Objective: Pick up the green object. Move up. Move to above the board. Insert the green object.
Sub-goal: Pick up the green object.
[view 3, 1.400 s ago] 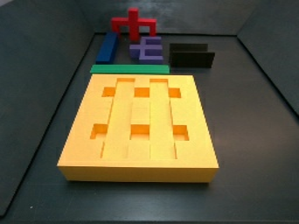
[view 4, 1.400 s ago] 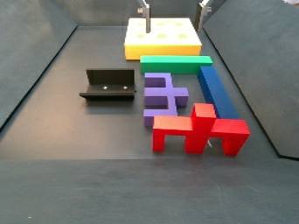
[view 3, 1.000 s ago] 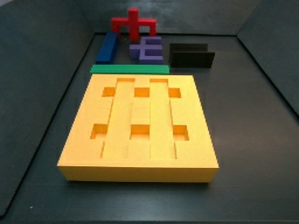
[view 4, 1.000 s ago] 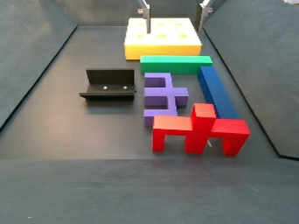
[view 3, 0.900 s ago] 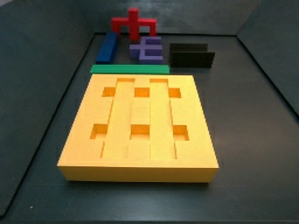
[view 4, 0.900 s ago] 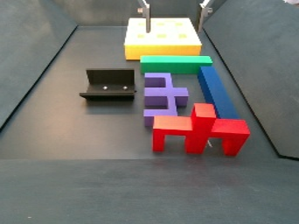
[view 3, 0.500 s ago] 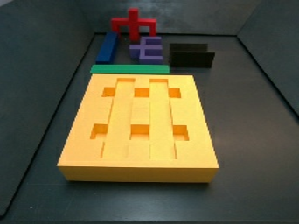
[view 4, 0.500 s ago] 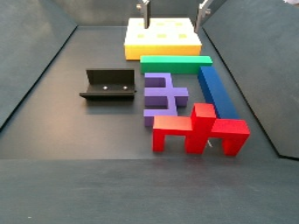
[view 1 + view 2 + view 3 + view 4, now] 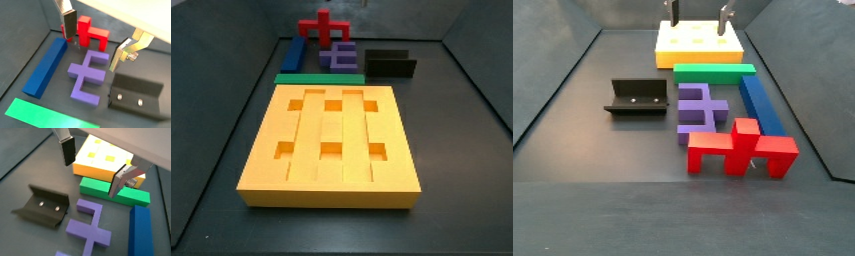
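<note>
hand (image 9: 699,17) shifted over loose pieces, open

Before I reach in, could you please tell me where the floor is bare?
Bare floor runs along both sides of the board and in the front stretch before it. Green object, purple piece, blue bar and fixture sit crowded. The empty open hand hangs above the loose pieces.

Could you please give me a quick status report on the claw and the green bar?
Claw open, empty, hanging above the pieces. Green bar flat on the floor against the board, untouched. Nothing on top of it; purple piece close beside.
</note>
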Motion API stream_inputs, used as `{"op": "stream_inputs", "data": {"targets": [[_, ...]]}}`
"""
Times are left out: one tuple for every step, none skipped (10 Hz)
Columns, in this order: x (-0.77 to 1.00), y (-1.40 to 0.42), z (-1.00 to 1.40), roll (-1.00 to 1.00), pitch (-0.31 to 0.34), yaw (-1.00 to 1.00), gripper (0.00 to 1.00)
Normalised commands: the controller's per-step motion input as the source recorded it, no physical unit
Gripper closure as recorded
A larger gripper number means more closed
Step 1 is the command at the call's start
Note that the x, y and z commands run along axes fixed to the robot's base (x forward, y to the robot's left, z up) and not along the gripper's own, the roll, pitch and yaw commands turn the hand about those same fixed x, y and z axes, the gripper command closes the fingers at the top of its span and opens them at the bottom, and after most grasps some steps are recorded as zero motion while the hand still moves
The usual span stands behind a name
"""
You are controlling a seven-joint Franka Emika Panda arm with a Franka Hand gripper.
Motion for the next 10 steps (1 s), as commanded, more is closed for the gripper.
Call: {"op": "stream_inputs", "data": {"targets": [[0.04,-0.2,-0.17,-0.09,-0.106,-0.82,0.0],[0.1,-0.2,-0.17,-0.09,-0.091,-0.79,0.0],[0.13,-0.22,-0.19,-0.09,-0.087,-0.76,0.0],[0.16,-0.19,-0.24,-0.1,-0.073,-0.74,0.0],[0.06,-0.22,-0.24,-0.03,-0.084,-0.71,0.0],[0.0,-0.2,-0.31,0.0,-0.09,-0.72,0.0],[-0.03,-0.15,-0.35,-0.01,-0.18,-0.71,0.0],[0.0,-0.11,-0.33,-0.03,-0.16,-0.7,0.0],[0.0,-0.11,-0.33,-0.01,-0.157,-0.7,0.0],[-0.03,-0.07,-0.42,0.0,-0.16,-0.58,0.0]]}}
